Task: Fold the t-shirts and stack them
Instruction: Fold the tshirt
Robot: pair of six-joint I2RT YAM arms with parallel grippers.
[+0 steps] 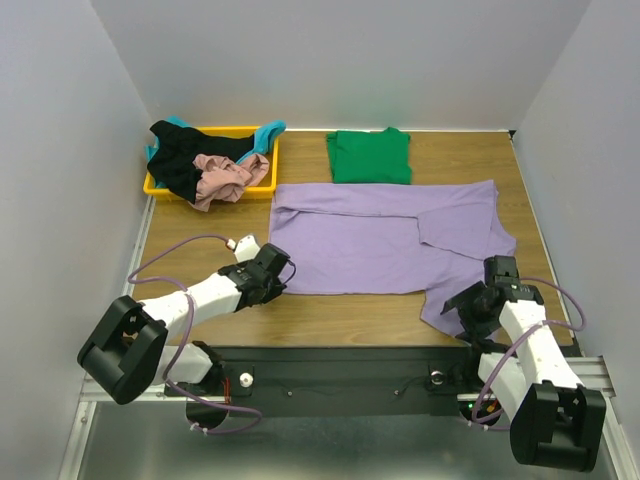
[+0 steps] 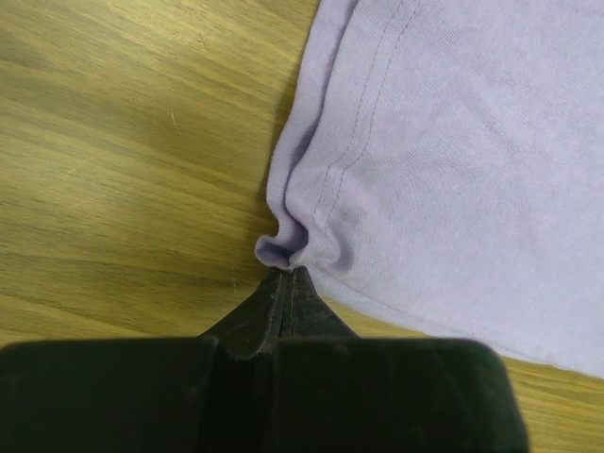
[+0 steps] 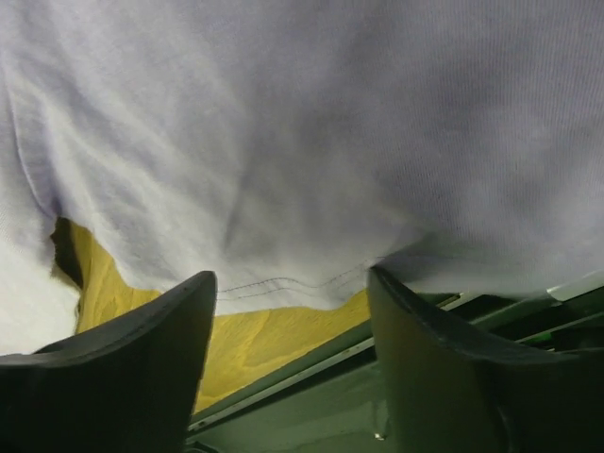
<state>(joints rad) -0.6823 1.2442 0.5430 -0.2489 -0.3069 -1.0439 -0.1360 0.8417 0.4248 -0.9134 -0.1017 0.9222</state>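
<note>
Looking from above, we see the purple shirt [image 1: 390,235] spread flat in the middle of the table [image 1: 330,312], with its far side folded in over itself. The left gripper [image 2: 286,276] is at the near-left corner of this shirt: fingers closed tight, tips pinching the small bunched corner of the hem. The right gripper [image 3: 291,281] is at the near-right corner, by the table edge. Its fingers [image 3: 142,349] stand apart, open, w/ the hem just at the tips, not squeezed. The green shirt [image 1: 370,157] lies folded at the far edge, just behind the purple one. In the yellow tray [image 1: 225,130], far left, the black shirt [image 1: 185,160], pink shirt [image 1: 228,178] & teal shirt [image 1: 270,130] lie crumpled together.
</note>
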